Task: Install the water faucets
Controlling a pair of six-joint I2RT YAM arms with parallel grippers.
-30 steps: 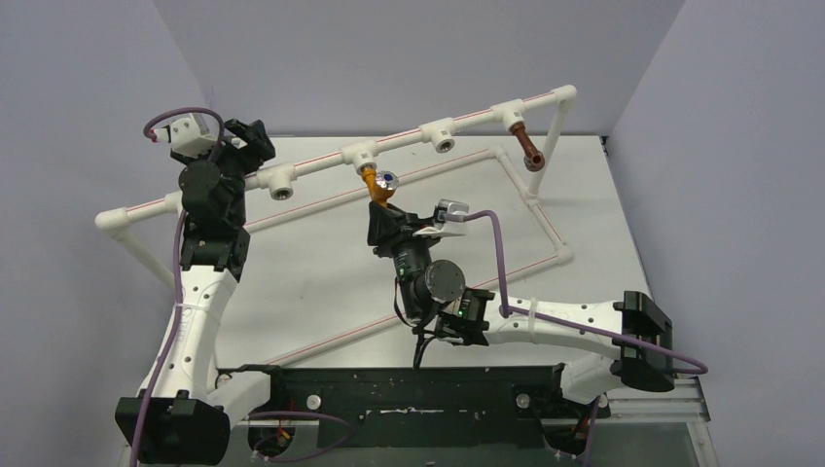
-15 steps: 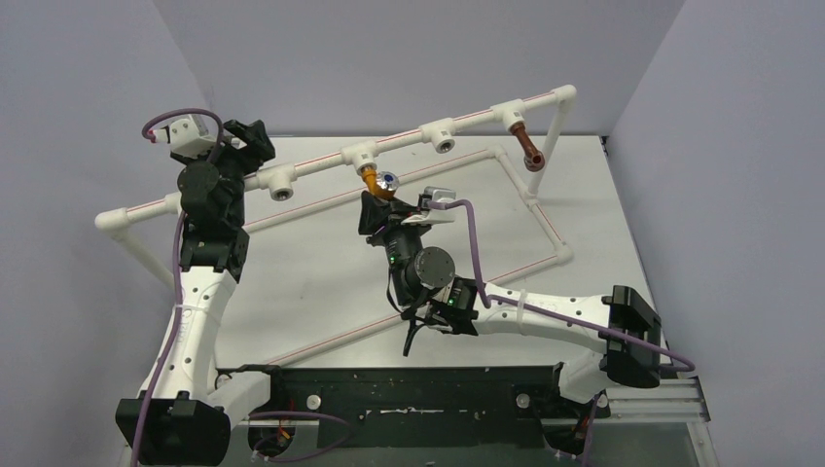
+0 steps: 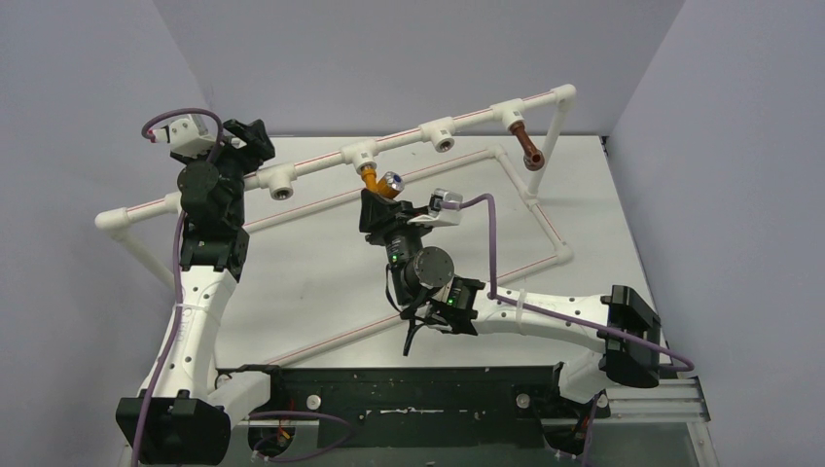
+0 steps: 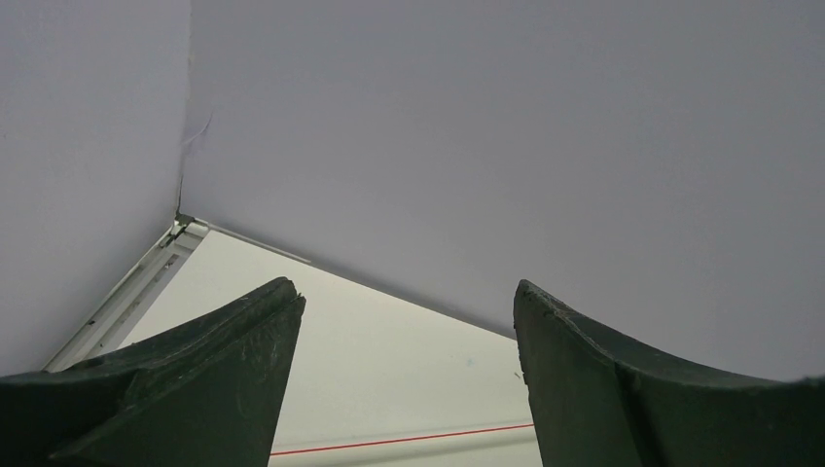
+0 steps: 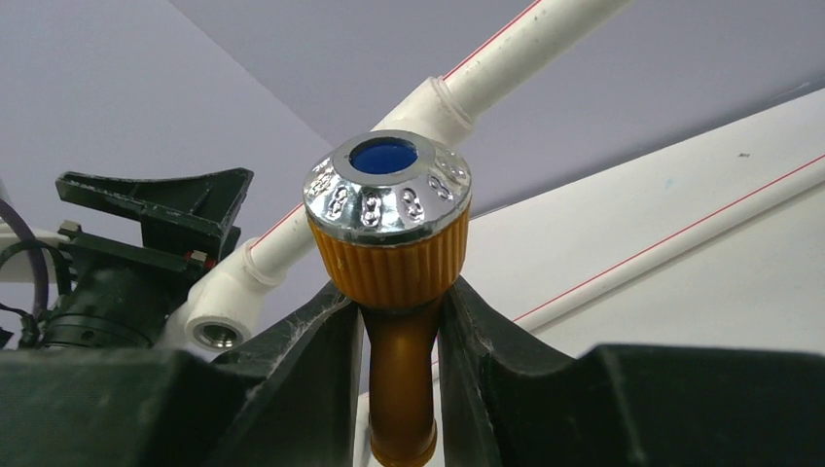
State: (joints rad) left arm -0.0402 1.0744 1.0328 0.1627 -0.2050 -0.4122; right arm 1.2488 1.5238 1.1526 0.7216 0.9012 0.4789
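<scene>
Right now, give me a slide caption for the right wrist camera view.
Right gripper shut on the orange faucet, white pipe frame behind.

The overhead view looks down from above and behind the arm bases, taking in the whole counter (image 3: 321, 282) and pipe frame (image 3: 404, 141). The left wrist view stares past its gripper (image 4: 406, 292) at the far wall corner. The right wrist view sits right up against the orange-yellow faucet (image 5: 389, 243), which the overhead view also catches, much smaller.
</scene>
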